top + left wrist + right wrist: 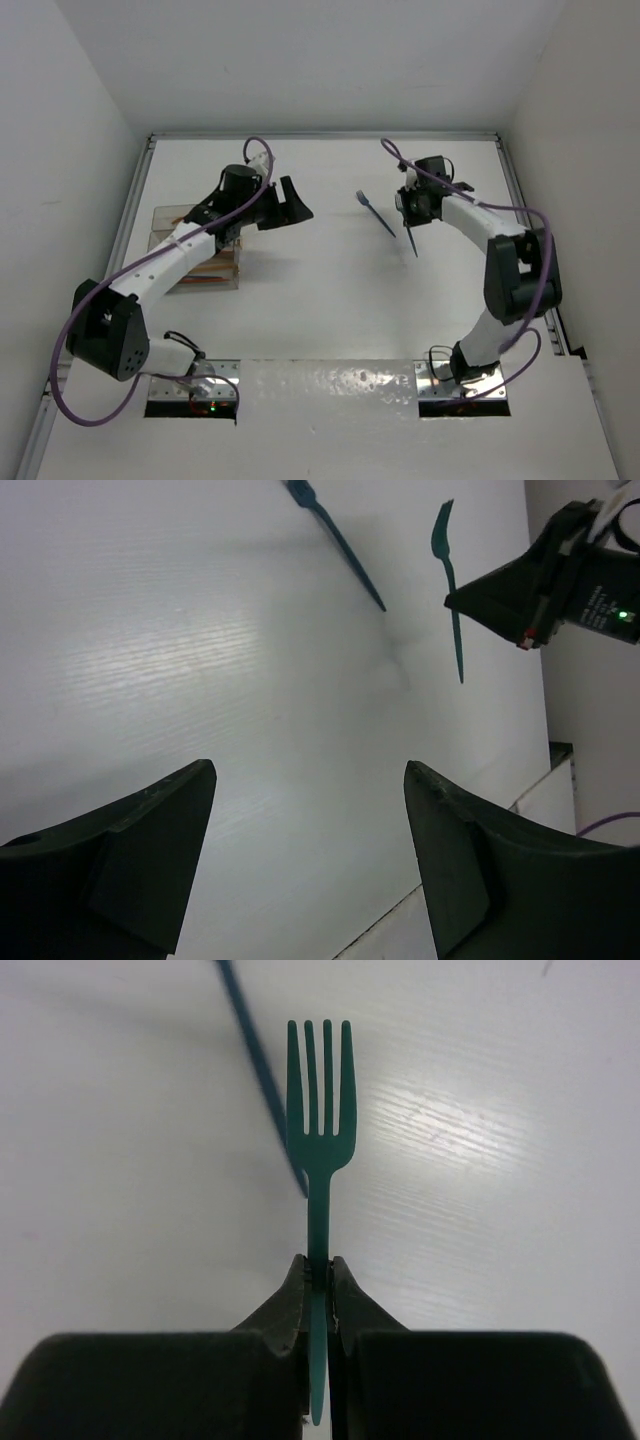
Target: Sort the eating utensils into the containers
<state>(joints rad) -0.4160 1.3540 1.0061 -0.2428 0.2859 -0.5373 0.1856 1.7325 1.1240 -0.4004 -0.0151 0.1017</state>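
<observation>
Pinching teal fork [320, 1145] mid-handle — right tool [318, 1266] clamped; left tool [308, 772] spread wide.

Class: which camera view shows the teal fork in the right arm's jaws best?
Right wrist view: the teal fork is close up, all four tines clear. The top view shows it only as a thin dark sliver; the left wrist view shows it small and edge-on.

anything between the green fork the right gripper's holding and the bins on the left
Yes. The left gripper hangs open just right of the containers, on the straight line from the teal fork in the right gripper, and the left arm crosses above them. A blue utensil lies flat on the table nearby.
</observation>
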